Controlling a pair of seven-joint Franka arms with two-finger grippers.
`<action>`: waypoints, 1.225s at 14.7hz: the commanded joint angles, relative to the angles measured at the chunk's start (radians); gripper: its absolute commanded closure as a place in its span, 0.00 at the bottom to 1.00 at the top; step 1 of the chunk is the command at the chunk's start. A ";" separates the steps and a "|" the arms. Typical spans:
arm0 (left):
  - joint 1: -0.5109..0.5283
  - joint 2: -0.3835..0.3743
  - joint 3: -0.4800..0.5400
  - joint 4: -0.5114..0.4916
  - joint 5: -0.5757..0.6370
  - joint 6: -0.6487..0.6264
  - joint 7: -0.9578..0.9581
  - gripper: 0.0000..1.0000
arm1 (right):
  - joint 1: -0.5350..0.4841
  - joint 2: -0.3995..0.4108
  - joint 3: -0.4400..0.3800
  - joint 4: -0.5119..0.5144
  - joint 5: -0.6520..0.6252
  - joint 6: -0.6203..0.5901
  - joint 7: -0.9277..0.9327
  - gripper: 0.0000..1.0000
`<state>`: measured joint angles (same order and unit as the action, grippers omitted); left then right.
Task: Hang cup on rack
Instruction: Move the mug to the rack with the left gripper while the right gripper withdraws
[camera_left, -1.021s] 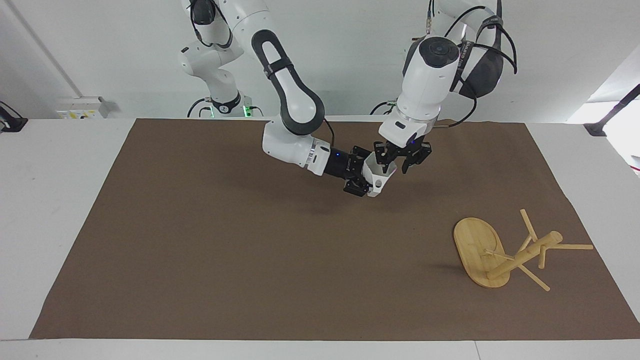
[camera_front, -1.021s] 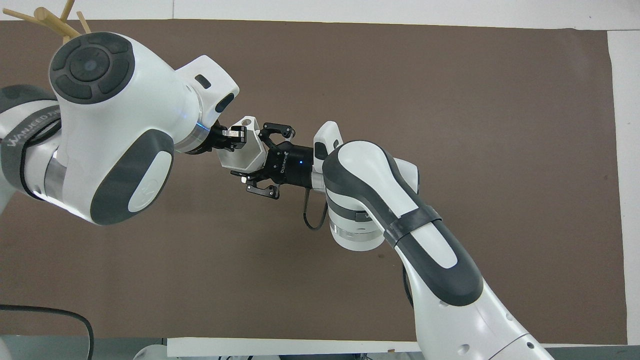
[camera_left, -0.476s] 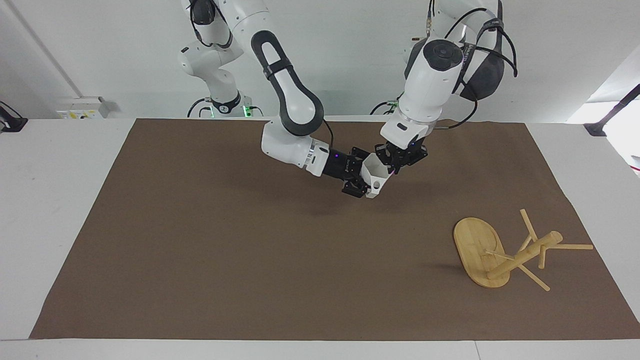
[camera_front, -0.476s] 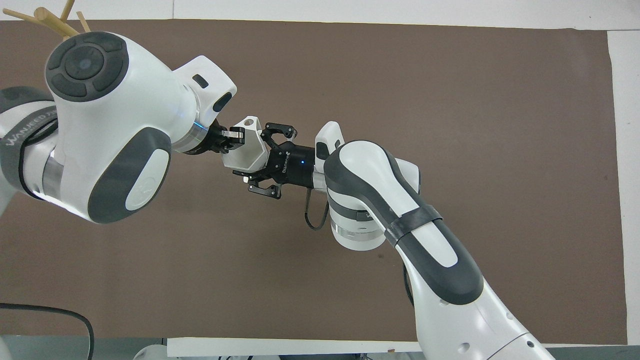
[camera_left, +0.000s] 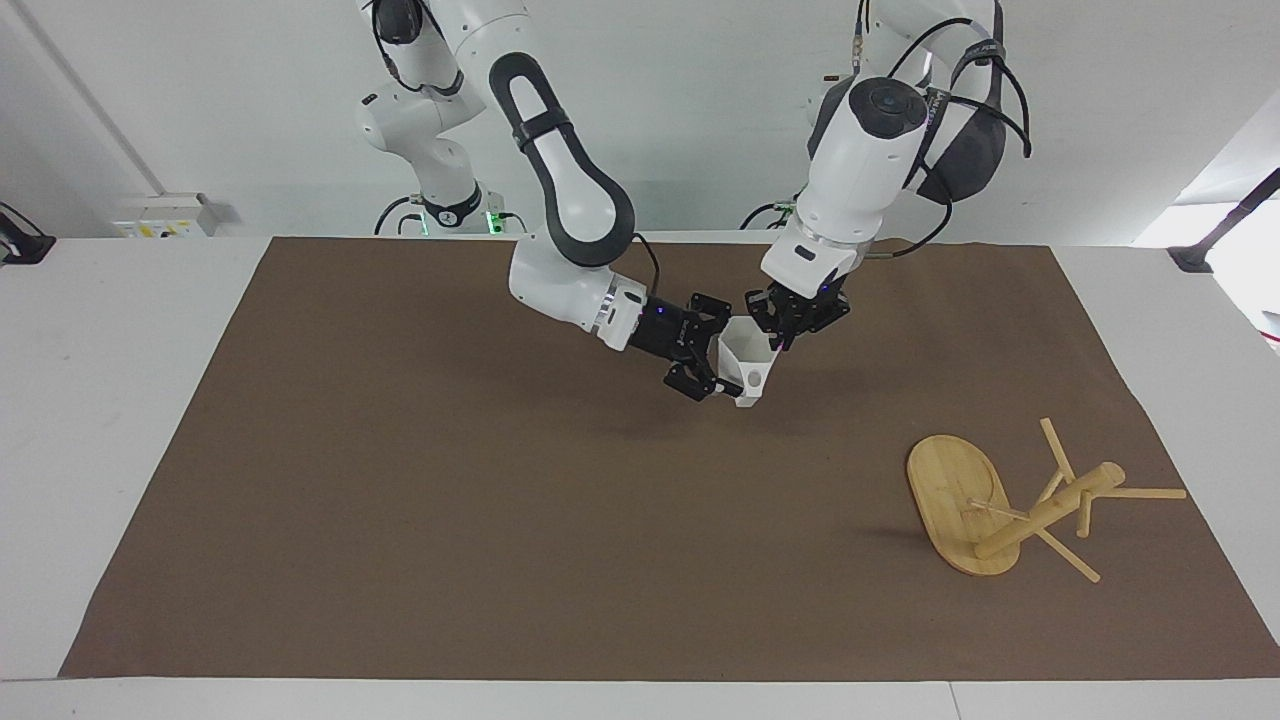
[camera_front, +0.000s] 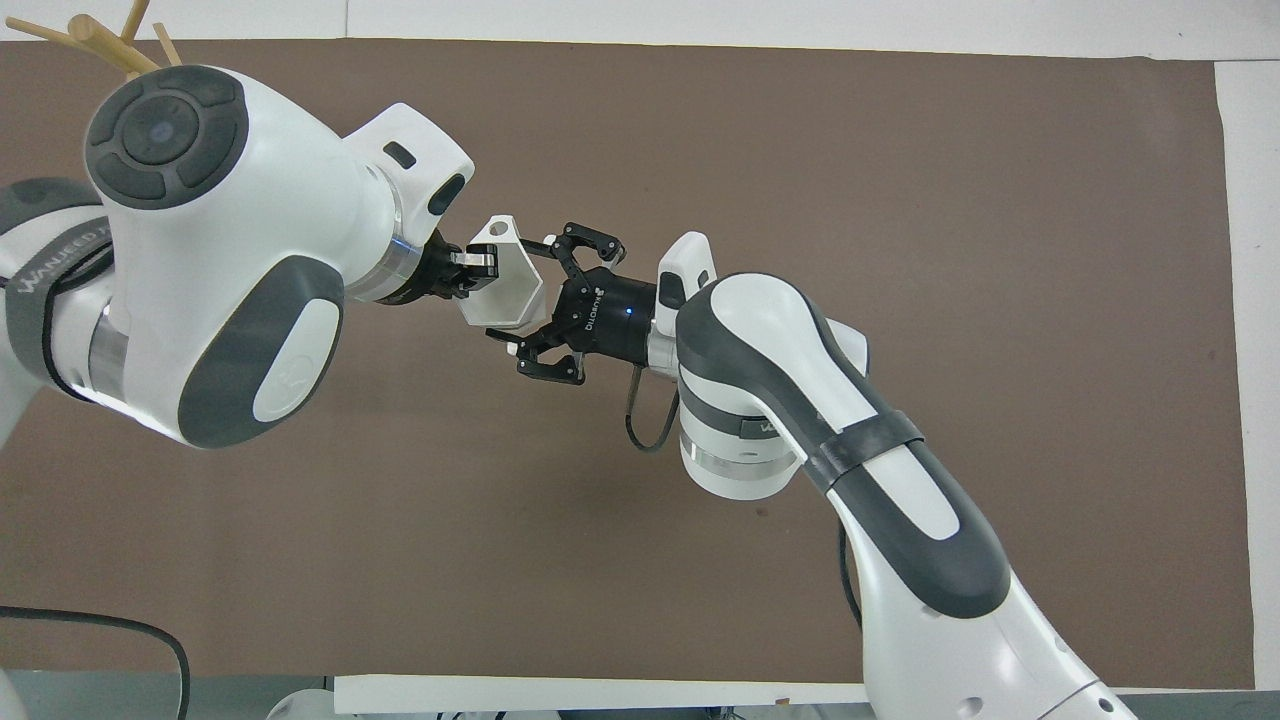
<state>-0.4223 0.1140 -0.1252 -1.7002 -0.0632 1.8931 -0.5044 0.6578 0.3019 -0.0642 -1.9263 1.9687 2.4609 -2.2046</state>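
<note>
The cup (camera_left: 746, 368) hangs in the air over the middle of the brown mat (camera_left: 400, 500), pinched at its rim by the left gripper (camera_left: 783, 330), whose fingers (camera_front: 472, 267) are clenched on the cup's wall, one inside the mouth and one outside. That rim hold seems chosen to leave the pierced handle free, at the corner of the cup close to those fingers. The right gripper (camera_left: 722, 372) sits just beside the cup's body with its fingers (camera_front: 583, 232) released and spread to either side of the faceted wall, no longer gripping it; to my eye this is a hand-over just completed, passing the cup to the arm nearer the rack (camera_left: 1010, 505). The cup's mouth is open and tilted, and nothing shows inside it. The rack stands upright on the surface at the left arm's end, well apart from both sets of fingers, its pegs empty, so it looks ready for hanging.
</note>
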 joint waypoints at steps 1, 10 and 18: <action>0.008 -0.022 0.006 -0.033 -0.003 0.015 -0.058 1.00 | -0.099 -0.072 0.001 -0.109 -0.005 -0.057 -0.004 0.00; 0.117 -0.069 0.012 -0.200 0.002 0.387 -0.141 1.00 | -0.601 -0.096 -0.003 -0.120 -0.732 -0.489 0.075 0.00; 0.302 -0.134 0.007 -0.519 0.005 0.965 -0.084 1.00 | -0.900 -0.153 -0.006 0.072 -1.391 -0.734 0.520 0.00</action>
<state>-0.1730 0.0341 -0.1084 -2.1332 -0.0624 2.7781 -0.6224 -0.2166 0.1913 -0.0840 -1.8814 0.6935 1.7375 -1.7929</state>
